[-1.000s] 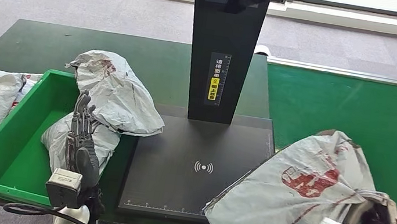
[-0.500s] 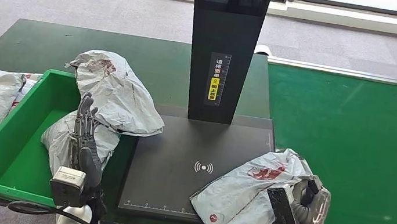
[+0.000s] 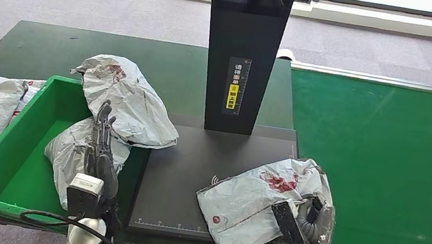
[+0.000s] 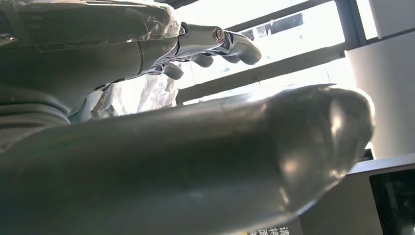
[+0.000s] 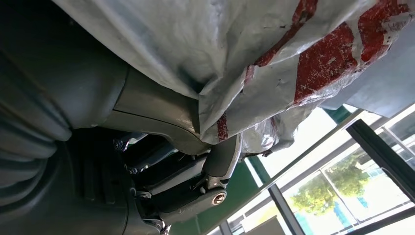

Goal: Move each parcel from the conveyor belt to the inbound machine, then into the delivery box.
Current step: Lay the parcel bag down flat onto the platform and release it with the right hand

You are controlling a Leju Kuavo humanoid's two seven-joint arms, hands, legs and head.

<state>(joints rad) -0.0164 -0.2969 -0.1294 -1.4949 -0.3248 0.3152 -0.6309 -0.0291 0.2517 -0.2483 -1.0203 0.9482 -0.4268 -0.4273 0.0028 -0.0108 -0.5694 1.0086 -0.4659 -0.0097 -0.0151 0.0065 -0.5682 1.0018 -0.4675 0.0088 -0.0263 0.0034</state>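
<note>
While it was happening: right hand [image 3: 309, 219] swung the parcel [image 3: 256, 201] off the conveyor belt [image 3: 385, 171] onto the inbound machine [image 3: 185, 188] plate, around 5 o'clock.
Right fingers: wrapped on the parcel.
Left hand [image 3: 100, 150]: fingers straight, empty, by the delivery box [image 3: 10, 163].
Next up: scan, I'd guess.

A grey plastic parcel [image 3: 256, 201] with red print lies crumpled on the right front part of the inbound machine's [image 3: 182, 184] flat black plate, its right end hanging past the plate's edge toward the green conveyor belt [image 3: 397, 173]. The right robot hand [image 3: 308, 218] grips that end. The green delivery box [image 3: 11, 157] stands left of the machine; a second grey parcel [image 3: 71, 156] lies inside it, and a third [image 3: 130, 103] lies draped over its far right corner.
</note>
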